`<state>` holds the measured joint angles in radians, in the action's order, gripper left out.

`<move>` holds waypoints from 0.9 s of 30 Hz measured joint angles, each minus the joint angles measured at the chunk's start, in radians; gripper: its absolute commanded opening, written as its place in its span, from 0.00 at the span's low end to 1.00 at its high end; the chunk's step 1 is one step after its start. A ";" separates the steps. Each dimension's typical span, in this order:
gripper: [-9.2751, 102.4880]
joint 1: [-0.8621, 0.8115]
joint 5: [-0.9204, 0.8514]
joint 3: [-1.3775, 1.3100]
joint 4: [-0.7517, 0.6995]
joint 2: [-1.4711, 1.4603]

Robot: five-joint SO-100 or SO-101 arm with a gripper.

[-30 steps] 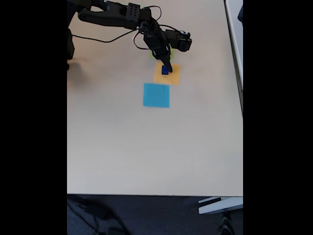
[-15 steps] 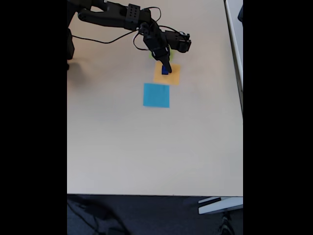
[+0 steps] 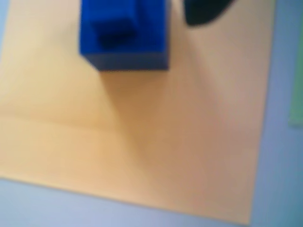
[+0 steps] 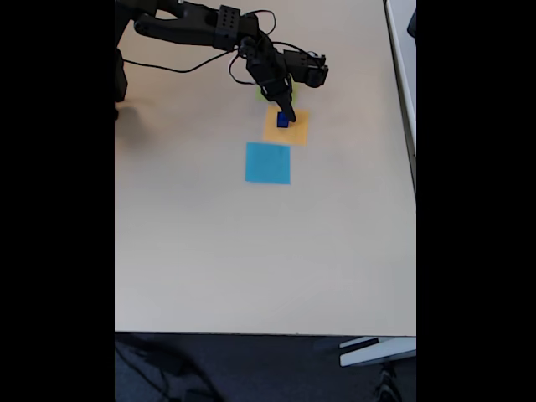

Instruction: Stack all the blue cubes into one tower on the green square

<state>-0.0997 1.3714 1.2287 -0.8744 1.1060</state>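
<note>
Fingers (image 4: 286,117) at blue cube (image 3: 124,34) on orange square (image 3: 142,137), wrist view.

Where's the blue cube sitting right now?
In the fixed view the blue cube is on the orange square, near its upper edge, at the gripper tips.

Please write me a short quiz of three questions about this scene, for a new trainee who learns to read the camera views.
1. True or false: in the wrist view, the blue cube stands on the orange square, with a raised stud on top.
2. In the fixed view, which flat square lies nearest the bottom of the picture? A) orange square B) light-blue square C) green square
3. Fill in: in the fixed view, the tool is over the ____ square.

Key
1. True. Only a green strip at the right edge of the wrist view marks the goal square.
2. B. The arm mostly hides the green square.
3. Orange.
</note>
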 measured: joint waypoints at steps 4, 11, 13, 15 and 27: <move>0.30 0.000 0.000 0.012 0.000 0.000; 0.30 0.000 0.000 0.018 0.000 0.000; 0.30 0.000 0.000 0.018 0.000 0.000; 0.30 0.000 0.000 0.018 0.000 0.000; 0.29 -0.006 0.000 0.018 0.018 -0.031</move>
<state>-0.1058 1.3714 1.2471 -0.8560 1.0753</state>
